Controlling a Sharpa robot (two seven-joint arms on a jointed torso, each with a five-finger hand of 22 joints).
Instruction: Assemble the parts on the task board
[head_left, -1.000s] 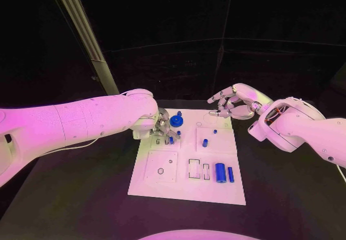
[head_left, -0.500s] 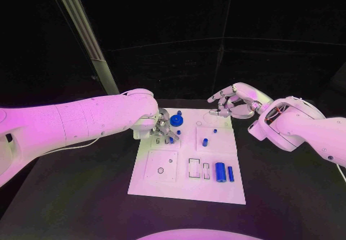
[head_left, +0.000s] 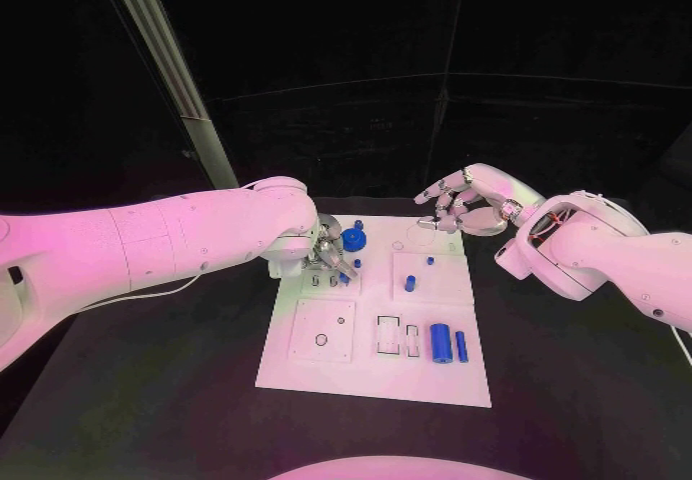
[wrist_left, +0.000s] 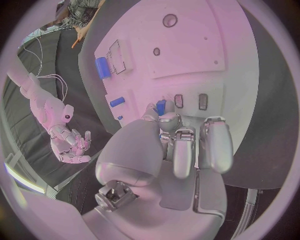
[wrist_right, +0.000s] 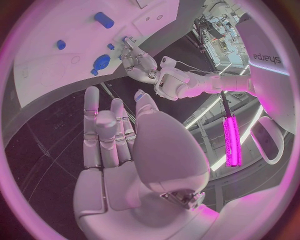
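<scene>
Task board (head_left: 378, 372): a white plate lying flat in the middle of the black desk (head_left: 144, 400); its near part carries rectangular outlines and two small holes.
Left robot hand (head_left: 323, 257): over the board's far left corner, fingers curled downward close to the board surface. In the left wrist view (wrist_left: 181, 145) the fingertips sit beside a small blue piece (wrist_left: 160, 107) and two narrow slots; whether it grips that piece I cannot tell.
Right robot hand (head_left: 464, 208): raised just beyond the board's far right corner, apart from the board, fingers loosely bent and spread, nothing in its grasp. The right wrist view (wrist_right: 119, 135) shows its fingers side by side and bare.
Round blue part (head_left: 353, 241): on the board's far edge, just beside the left robot hand's fingers.
Small blue peg (head_left: 430, 263): on the board's far right section.
Short blue part (head_left: 410, 285): on the same section, nearer the board's centre than the peg.
Large blue cylinder (head_left: 440, 344): lying on the board's near right part, lengthwise along the board.
Thin blue rod (head_left: 462, 347): just beside the large cylinder, on the side nearer the board's right edge, parallel to it.
</scene>
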